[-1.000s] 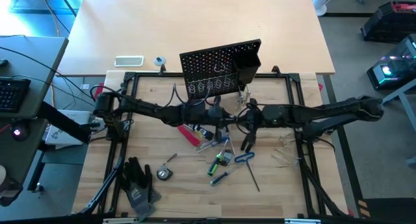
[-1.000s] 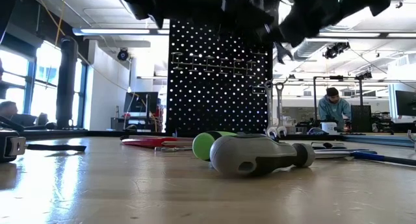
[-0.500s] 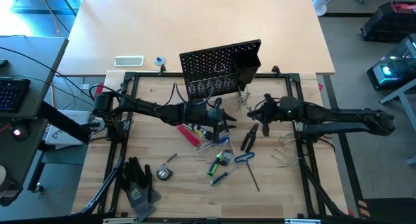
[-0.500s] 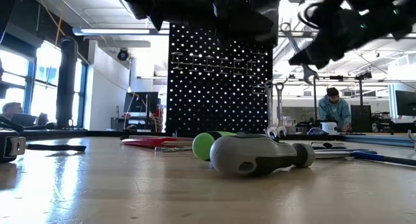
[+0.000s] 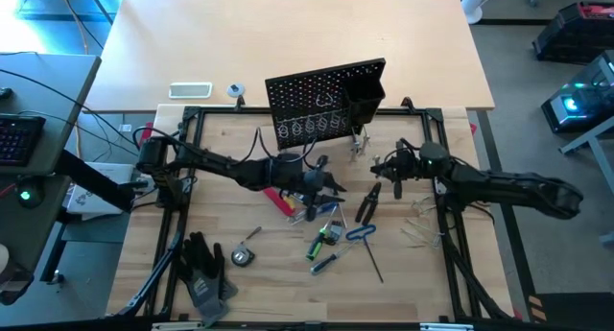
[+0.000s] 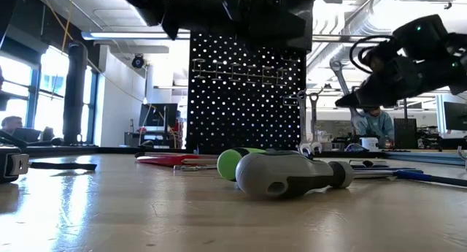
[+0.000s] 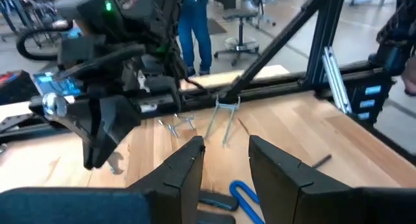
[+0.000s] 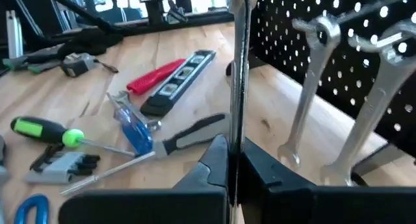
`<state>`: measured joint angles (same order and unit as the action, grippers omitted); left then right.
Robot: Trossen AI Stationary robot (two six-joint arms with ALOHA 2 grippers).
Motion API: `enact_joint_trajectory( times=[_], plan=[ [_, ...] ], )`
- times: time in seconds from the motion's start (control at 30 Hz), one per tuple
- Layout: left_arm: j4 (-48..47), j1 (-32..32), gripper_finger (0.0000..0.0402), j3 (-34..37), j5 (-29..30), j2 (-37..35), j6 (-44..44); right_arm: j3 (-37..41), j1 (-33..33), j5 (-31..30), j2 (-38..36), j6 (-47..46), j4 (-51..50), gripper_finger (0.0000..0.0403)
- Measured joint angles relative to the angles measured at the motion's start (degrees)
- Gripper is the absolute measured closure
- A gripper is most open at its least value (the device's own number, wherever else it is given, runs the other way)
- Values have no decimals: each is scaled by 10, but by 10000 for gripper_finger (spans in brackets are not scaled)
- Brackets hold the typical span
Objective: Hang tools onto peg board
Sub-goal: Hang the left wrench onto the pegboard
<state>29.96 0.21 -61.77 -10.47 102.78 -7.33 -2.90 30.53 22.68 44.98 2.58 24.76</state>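
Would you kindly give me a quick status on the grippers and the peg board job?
Right gripper shut on a silver wrench, beside the peg board. Left gripper open, empty, over loose tools. Two wrenches already hang there.

Bright windows [image 6: 22, 91] (left), grey floor [image 5: 537, 91]

Open-plan robotics lab — exposed ducts [image 6: 131, 34]

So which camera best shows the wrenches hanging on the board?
The right wrist view: both wrenches hang close up against the board. The low view shows them small; the high view, a mere glint; the left wrist view, nothing.
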Motion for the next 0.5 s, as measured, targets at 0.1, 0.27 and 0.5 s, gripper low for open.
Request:
enact_joint_trajectory(
  times=[0.1, 0.27, 0.5],
  plan=[
    [27, 0, 284, 13, 0, 0, 15, -4, 20, 26, 23, 3, 18, 401],
    [40, 0, 284, 13, 4, 0, 19, -14, 57, 72, 81, 22, 39, 401],
    [42, -6, 284, 13, 4, 0, 22, -22, 109, 142, 176, 37, 107, 401]
  ],
)
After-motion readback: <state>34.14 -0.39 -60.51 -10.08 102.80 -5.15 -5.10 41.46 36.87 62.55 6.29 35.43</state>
